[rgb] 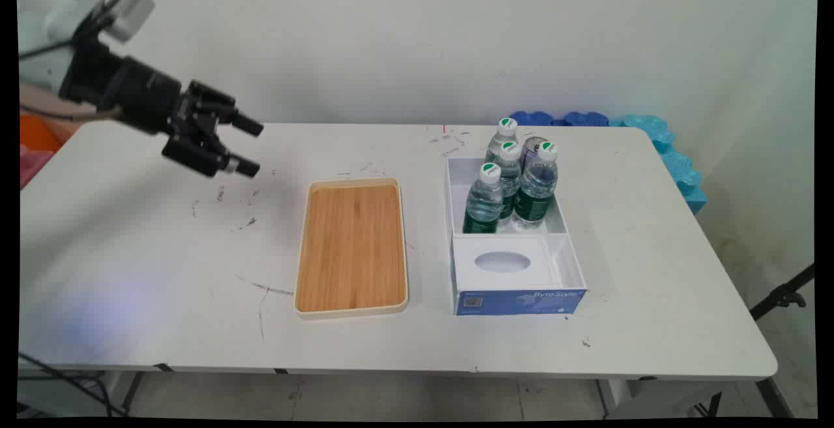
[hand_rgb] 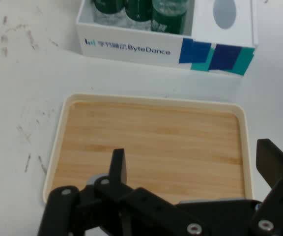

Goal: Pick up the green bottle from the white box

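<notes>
My tool [rgb: 251, 149] hangs above the bench's [rgb: 130, 252] far left part, fingers spread, holding nothing. Nearest thing is the wooden tray [rgb: 352, 247], mid-bench, bare. Just right of it sits an open white-and-blue box [rgb: 521, 299] toward the right side; four water bottles [rgb: 485, 199] and a can [rgb: 533, 146] stand in its far half.

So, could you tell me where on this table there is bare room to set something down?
The wooden tray is bare. So is the tabletop to its left and along the near edge, and right of the white box. The box's far half is crowded with water bottles. The open gripper hangs above the table's far left.
</notes>
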You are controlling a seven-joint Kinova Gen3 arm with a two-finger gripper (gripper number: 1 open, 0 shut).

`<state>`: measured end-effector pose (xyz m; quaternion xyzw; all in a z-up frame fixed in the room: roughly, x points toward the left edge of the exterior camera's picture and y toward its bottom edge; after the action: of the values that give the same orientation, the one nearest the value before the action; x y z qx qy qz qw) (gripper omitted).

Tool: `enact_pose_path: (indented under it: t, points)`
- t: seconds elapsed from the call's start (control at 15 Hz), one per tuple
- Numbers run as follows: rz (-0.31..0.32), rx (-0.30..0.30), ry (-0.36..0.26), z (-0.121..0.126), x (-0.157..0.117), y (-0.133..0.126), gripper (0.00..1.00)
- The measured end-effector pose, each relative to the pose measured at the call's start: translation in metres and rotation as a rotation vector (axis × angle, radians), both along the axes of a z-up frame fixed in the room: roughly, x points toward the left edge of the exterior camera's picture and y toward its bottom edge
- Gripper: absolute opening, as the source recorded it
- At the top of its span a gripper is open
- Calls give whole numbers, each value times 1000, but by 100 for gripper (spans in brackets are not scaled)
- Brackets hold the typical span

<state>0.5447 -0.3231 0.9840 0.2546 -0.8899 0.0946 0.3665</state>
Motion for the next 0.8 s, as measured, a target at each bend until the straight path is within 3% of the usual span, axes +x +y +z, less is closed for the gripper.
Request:
enact_pose_path:
  t: [0.4, 0.8]
  points:
    - [30, -17, -38, 52, -52, -29, 100]
    - [34, -38, -55, 61, -127, -59, 100]
